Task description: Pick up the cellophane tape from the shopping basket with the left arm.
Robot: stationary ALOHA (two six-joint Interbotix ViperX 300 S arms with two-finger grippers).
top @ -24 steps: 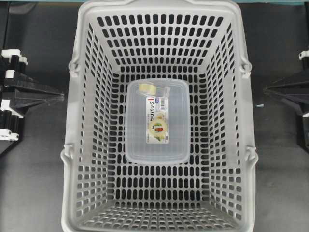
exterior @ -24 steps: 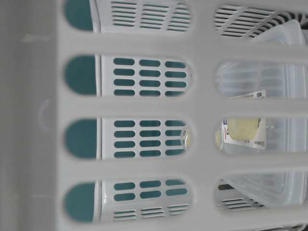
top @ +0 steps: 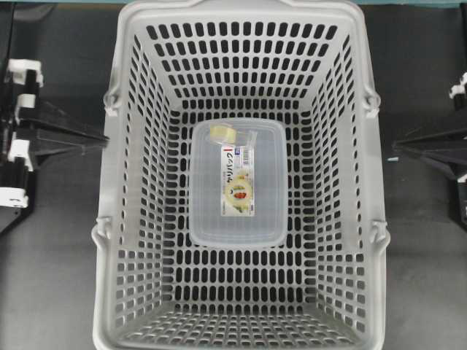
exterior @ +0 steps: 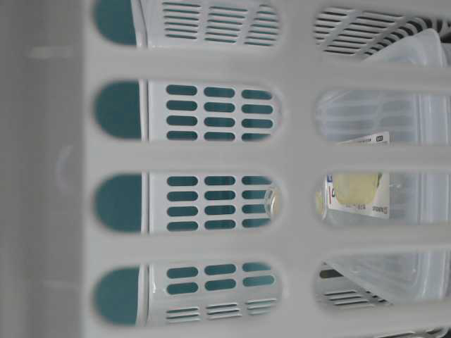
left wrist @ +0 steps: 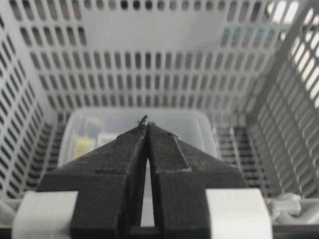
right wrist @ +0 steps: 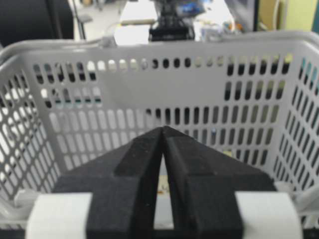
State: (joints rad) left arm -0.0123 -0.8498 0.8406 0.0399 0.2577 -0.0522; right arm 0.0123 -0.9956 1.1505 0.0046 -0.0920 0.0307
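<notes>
The cellophane tape [top: 238, 176], a small pale yellow roll with a clear plastic part, lies on a clear plastic box [top: 237, 222] on the floor of the light grey shopping basket [top: 118, 189]. The tape also shows in the table-level view [exterior: 356, 190] and as a yellow patch in the left wrist view [left wrist: 83, 145]. My left gripper [top: 104, 138] is shut and empty, outside the basket's left wall at rim height; its tips [left wrist: 147, 124] point into the basket. My right gripper [top: 395, 148] is shut and empty, outside the right wall [right wrist: 163, 128].
The basket fills the middle of the dark table [top: 51, 255]; its high slotted walls [left wrist: 149, 59] surround the box. Hinged handle mounts sit on the rim [top: 111, 98]. The clear box [left wrist: 199, 130] covers part of the basket floor.
My left gripper has moved slightly toward the basket's left wall and up the view. My right gripper has shifted a little down the view and nearer the basket. The tape has not moved.
</notes>
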